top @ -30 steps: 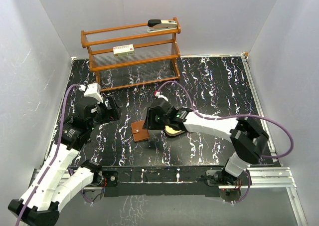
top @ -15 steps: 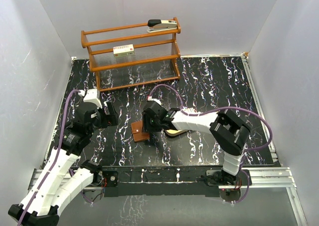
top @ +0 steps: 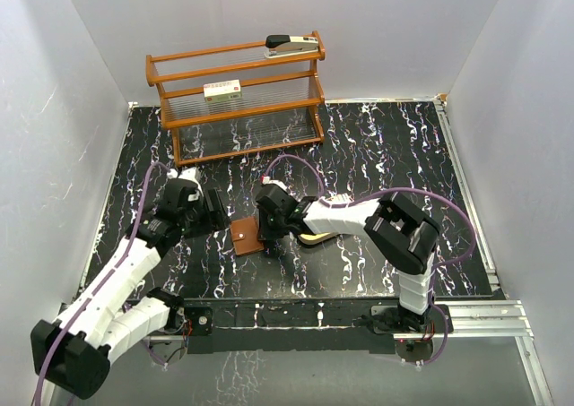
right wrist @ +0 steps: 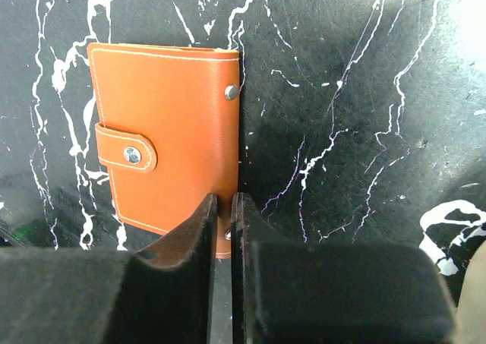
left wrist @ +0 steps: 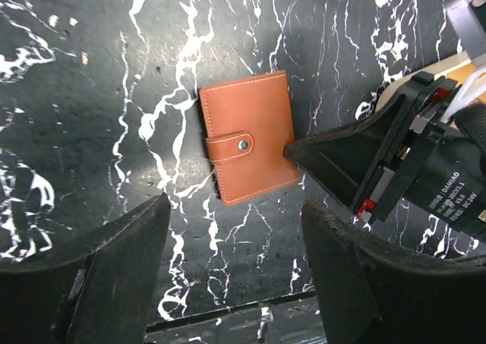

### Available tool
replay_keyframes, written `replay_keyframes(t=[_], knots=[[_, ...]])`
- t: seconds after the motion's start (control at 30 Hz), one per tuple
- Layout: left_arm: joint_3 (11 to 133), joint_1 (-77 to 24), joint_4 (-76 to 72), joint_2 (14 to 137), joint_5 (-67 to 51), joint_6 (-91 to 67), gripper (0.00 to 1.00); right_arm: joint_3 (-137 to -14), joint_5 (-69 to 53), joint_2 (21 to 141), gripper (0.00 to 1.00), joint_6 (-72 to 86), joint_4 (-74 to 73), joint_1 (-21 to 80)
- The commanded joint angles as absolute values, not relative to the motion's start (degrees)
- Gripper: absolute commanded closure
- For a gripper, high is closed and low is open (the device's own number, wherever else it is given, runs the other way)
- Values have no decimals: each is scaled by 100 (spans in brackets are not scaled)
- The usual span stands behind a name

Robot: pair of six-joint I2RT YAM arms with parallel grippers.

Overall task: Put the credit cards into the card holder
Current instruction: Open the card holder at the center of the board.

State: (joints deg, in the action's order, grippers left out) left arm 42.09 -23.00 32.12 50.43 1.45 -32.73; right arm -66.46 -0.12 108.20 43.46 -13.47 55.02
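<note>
The card holder (top: 246, 236) lies closed and snapped on the black marble table, a brown leather wallet also plain in the left wrist view (left wrist: 249, 135) and the right wrist view (right wrist: 167, 131). My right gripper (right wrist: 222, 207) is shut to a thin slit. Its tips rest on the wallet's riveted edge, opposite the snap tab (right wrist: 125, 153); from the left wrist the same right gripper (left wrist: 292, 150) touches that edge. My left gripper (left wrist: 235, 268) hangs open just short of the wallet, nothing between its fingers (left wrist: 114, 260). The credit cards are hidden.
A shallow tan tray (top: 316, 237) peeks out under my right arm. At the back stands a wooden rack (top: 238, 101) with a stapler (top: 291, 43) on top and a white red-labelled box (top: 222, 90). The table's front edge (left wrist: 228, 314) is well in front of my left fingers.
My left arm swung right and down towards the wallet, jaws narrowing slightly. My right gripper closed to a slit and settled at the wallet's edge, the right elbow folding inwards.
</note>
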Motion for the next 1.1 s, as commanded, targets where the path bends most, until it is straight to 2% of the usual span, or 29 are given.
replay_keyframes(t=[0.0,0.2,0.53,0.8,0.9,1.07], knots=[[4097,-2303,2964,5380,-613,-3577,33,-6434,-5,10685,100,4277,-1061,5510],[3918,-2303,2480,5866,-1426,-3712,36,-6264,55,10087,100,4265,-953,5509],[4124,-2305,2070,6770,-2118,-3723,38,-5689,5,8991,100,4442,-739,5519],[3930,-2303,1386,7563,-2932,-3859,41,-5431,73,8622,100,4474,-738,5524],[3859,-2303,1256,7740,-2909,-3874,42,-5409,85,8629,100,4472,-759,5539],[3849,-2303,1374,8068,-2725,-3733,50,-5429,111,8639,100,4447,-781,5555]])
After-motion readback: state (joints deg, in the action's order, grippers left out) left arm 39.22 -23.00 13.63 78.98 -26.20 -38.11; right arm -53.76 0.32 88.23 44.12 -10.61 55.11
